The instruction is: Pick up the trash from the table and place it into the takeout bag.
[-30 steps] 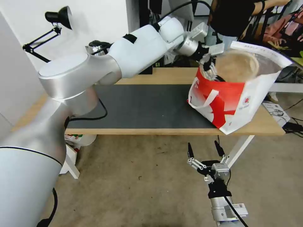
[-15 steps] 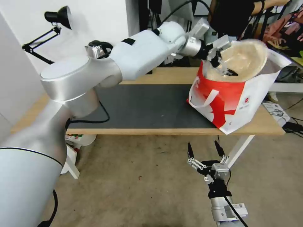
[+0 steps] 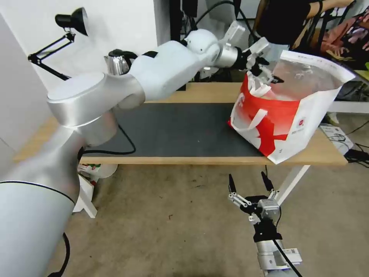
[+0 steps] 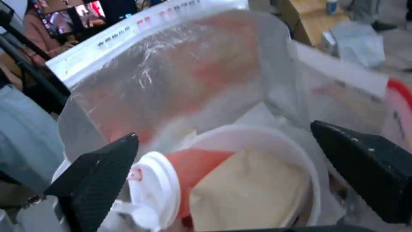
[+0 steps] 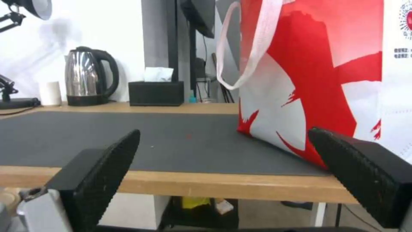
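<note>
Trash sits inside the bag (image 3: 286, 115) on the desk (image 3: 326, 152): light, slippery cup (image 4: 172, 183), crushable paper bowl (image 4: 249, 193), best taken by rims. Left gripper (image 3: 265, 71) and right gripper (image 3: 248, 182) both have jaws apart, empty.

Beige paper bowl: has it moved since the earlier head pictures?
Yes. The beige paper bowl was held up at the takeout bag's rim; now it lies down inside, released by the open left gripper.

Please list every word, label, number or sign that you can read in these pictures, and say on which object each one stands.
No text can be read for certain.
takeout bag: small round red logo with tiny lines under it, too small to read.
takeout bag, top rim strip: a row of small red characters, too blurred to read.
White paper slip on the right arm, below the right gripper: print too small to read.
</note>
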You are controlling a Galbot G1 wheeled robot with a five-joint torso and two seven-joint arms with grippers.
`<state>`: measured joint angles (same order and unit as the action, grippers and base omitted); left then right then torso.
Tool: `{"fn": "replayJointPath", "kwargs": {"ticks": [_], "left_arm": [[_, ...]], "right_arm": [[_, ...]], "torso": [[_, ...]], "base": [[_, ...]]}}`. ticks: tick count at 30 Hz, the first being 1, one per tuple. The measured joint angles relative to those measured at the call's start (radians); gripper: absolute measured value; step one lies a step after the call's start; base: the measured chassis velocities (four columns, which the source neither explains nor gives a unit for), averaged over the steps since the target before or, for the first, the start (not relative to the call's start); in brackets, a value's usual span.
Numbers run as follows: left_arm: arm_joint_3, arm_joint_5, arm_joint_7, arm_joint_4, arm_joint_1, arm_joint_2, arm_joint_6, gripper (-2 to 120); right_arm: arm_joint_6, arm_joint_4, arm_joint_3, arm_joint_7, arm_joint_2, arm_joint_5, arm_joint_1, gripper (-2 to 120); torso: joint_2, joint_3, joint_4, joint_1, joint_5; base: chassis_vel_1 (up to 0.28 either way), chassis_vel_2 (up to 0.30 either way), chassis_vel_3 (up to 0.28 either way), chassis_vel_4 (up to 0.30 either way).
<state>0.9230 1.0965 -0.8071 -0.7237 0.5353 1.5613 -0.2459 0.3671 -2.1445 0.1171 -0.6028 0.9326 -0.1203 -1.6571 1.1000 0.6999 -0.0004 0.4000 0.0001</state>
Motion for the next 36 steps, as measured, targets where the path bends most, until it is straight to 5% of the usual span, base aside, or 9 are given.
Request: {"fn": "replayJointPath", "kwargs": {"ticks": [10,24,27,28,30,33,36], "left_arm": [[-0.033,0.015,0.004,-0.011,0.010,-0.004,0.031,100],[-0.180,0.134,0.193,-0.141,0.030,-0.089,0.080,100],[-0.214,0.164,0.279,-0.190,0.052,-0.109,0.091,100],[-0.226,0.178,0.352,-0.236,0.060,-0.145,0.108,100],[-0.229,0.180,0.389,-0.266,0.061,-0.175,0.120,100],[-0.218,0.128,0.484,-0.406,0.045,-0.337,0.184,100],[-0.210,0.088,0.538,-0.490,0.022,-0.431,0.216,100]], "right_arm": [[0.000,0.000,0.000,0.000,0.000,0.000,0.000,100],[0.000,0.000,0.000,0.000,0.000,0.000,0.000,100],[0.000,0.000,0.000,0.000,0.000,0.000,0.000,100],[0.000,0.000,0.000,0.000,0.000,0.000,0.000,100],[0.000,0.000,0.000,0.000,0.000,0.000,0.000,100],[0.000,0.000,0.000,0.000,0.000,0.000,0.000,100],[0.000,0.000,0.000,0.000,0.000,0.000,0.000,100]], "torso": [[0.000,0.000,0.0002,0.000,-0.0001],[0.000,0.000,0.0009,0.000,-0.0003],[0.000,0.000,-0.0002,0.000,0.0001],[0.000,0.000,-0.0005,0.000,0.0002],[0.000,0.000,-0.0005,0.000,0.0003],[0.000,0.000,0.0006,0.000,-0.0006],[0.000,0.000,0.0012,0.000,-0.0013]], "base": [[0.000,0.000,0.000,0.000],[0.000,0.000,0.000,0.000],[0.000,0.000,0.000,0.000],[0.000,0.000,0.000,0.000],[0.000,0.000,0.000,0.000],[0.000,0.000,0.000,0.000],[0.000,0.000,0.000,0.000]]}}
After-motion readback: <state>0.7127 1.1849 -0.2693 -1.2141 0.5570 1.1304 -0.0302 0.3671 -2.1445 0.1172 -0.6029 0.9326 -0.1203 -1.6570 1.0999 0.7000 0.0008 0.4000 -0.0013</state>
